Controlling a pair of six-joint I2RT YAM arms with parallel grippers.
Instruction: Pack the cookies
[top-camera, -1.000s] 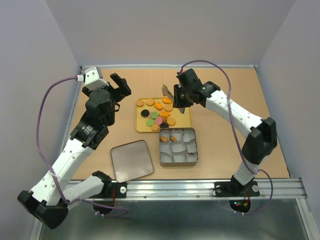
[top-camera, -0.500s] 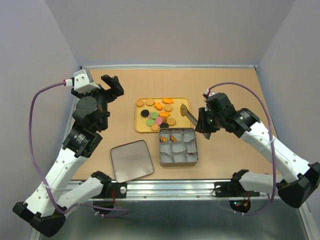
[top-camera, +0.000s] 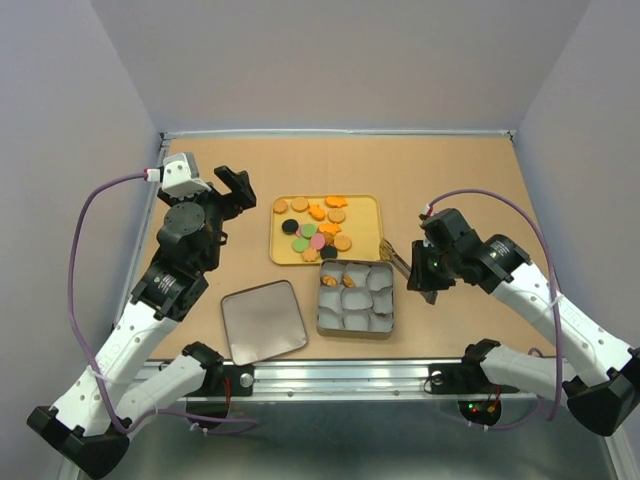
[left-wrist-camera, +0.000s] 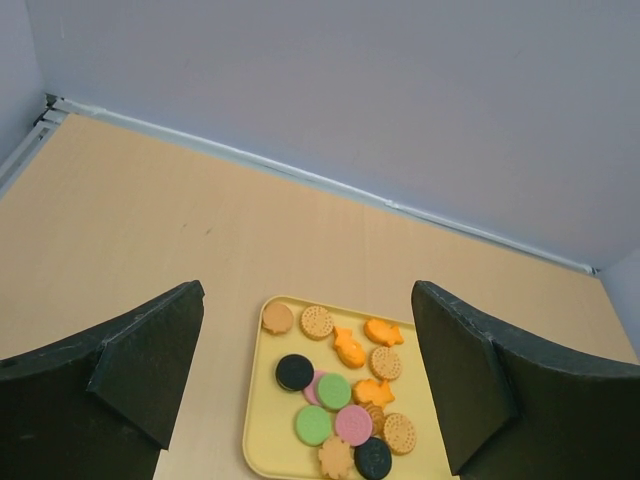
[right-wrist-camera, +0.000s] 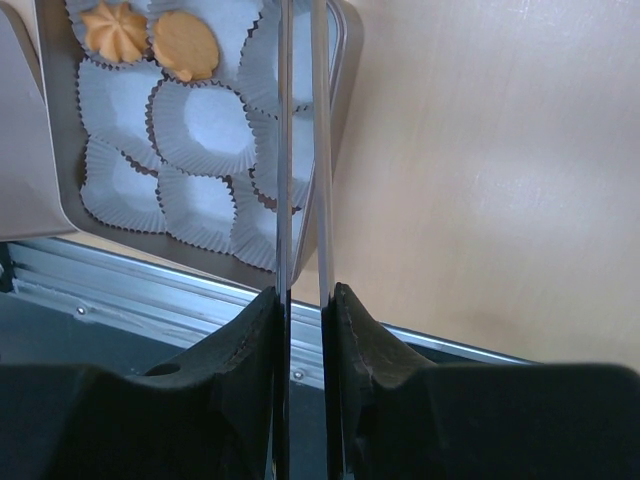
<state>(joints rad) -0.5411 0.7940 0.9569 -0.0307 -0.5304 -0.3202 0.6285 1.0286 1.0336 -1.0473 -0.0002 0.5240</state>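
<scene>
Grips metal tongs (right-wrist-camera: 284, 150) tight in right gripper (right-wrist-camera: 304, 300), blades reaching along the right rim of the tin (top-camera: 354, 330). Holds left gripper (top-camera: 232, 192) spread wide and empty, left of yellow tray (top-camera: 372, 202). Keeps most cookies (top-camera: 316, 228) heaped on tray, two in paper cups (right-wrist-camera: 195, 130) at tin's far-left corner.

A tray (top-camera: 366, 226) is set just behind the tin (top-camera: 355, 330), a lid (top-camera: 263, 320) left of it, tongs (top-camera: 395, 257) at its right.
</scene>
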